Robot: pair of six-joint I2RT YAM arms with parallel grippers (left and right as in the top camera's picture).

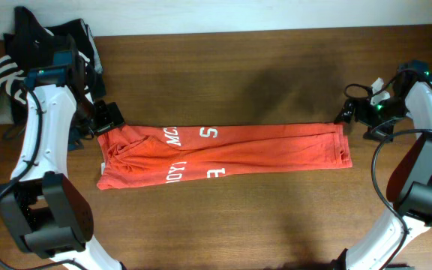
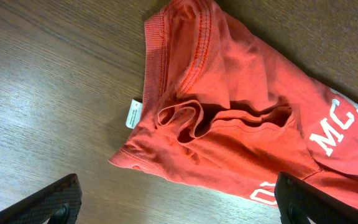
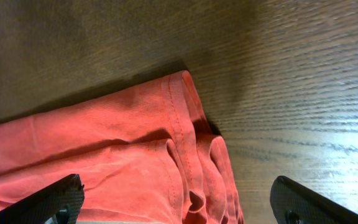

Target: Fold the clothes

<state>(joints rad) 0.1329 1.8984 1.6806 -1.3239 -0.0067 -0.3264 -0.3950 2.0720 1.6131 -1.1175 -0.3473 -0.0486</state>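
Well, the shirt (image 1: 223, 154) lies as a long band across the surface (image 1: 238, 67) — collar end by the left hand (image 1: 108, 118), hem end by the right hand (image 1: 349, 112). Both hands gape wide, holding nothing, each close over its own end — the right nearer.

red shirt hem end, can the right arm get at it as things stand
Probably yes: the right gripper hangs open right beside the hem end of the red shirt, with bare table around and nothing on top.

Robotics lab setup: a wooden table (image 1: 231, 210) between mounted arms (image 1: 40, 142).
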